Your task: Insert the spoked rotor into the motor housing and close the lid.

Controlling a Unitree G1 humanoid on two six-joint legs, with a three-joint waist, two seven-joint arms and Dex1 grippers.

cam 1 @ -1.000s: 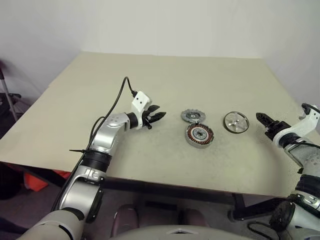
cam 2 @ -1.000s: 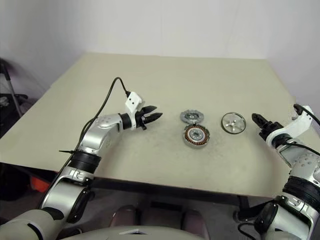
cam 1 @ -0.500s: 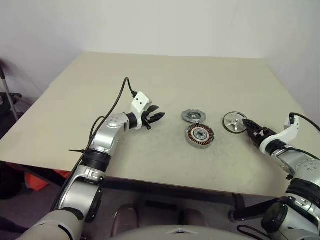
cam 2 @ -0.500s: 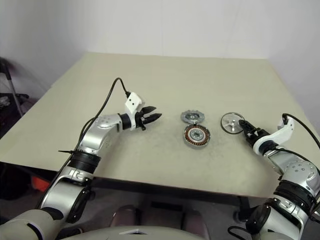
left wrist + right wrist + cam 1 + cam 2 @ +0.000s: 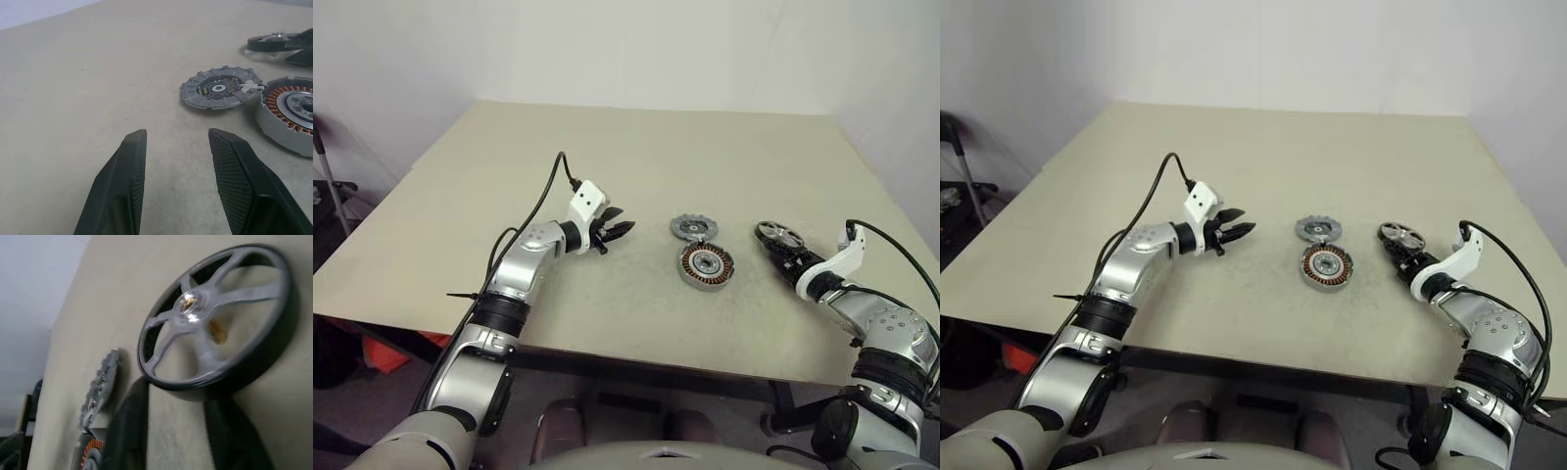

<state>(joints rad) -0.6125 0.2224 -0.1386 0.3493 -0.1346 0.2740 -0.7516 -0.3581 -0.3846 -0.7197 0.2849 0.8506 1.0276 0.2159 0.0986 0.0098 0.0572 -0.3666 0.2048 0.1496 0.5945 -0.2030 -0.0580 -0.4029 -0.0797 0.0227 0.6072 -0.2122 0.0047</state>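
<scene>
Right wrist view has the spoked rotor (image 5: pixel 215 318) close up: flat wheel, dark outer rim, pale silvery spokes meeting at a shiny little hub, a small brass-coloured spot beside it. It's a round thing, so no long axis; the spoked face looks up. The right gripper (image 5: pixel 178 431) has its two dark fingers at the rotor's near edge, one either side of the rim, gap narrow — can't tell if they're clamped on it or just touching.

Head views: rotor sits on the beige table (image 5: pixel 636 157) on the robot's right, near edge looks tipped up a bit where the right gripper meets it. Motor housing (image 5: pixel 706 265) lies flat towards the middle, open side up, copper-brown windings ringed round a silver hub. Lid (image 5: pixel 692 229) lies flat just behind the housing, touching or nearly so.

Left wrist view gives detail the head views lack — lid's notched grey edge, its lighter centre w/ a small white bit at the rim next to the housing. Left gripper (image 5: pixel 176 183) is off to the left of both parts, jaws apart w/ nothing between them, above bare table.
</scene>
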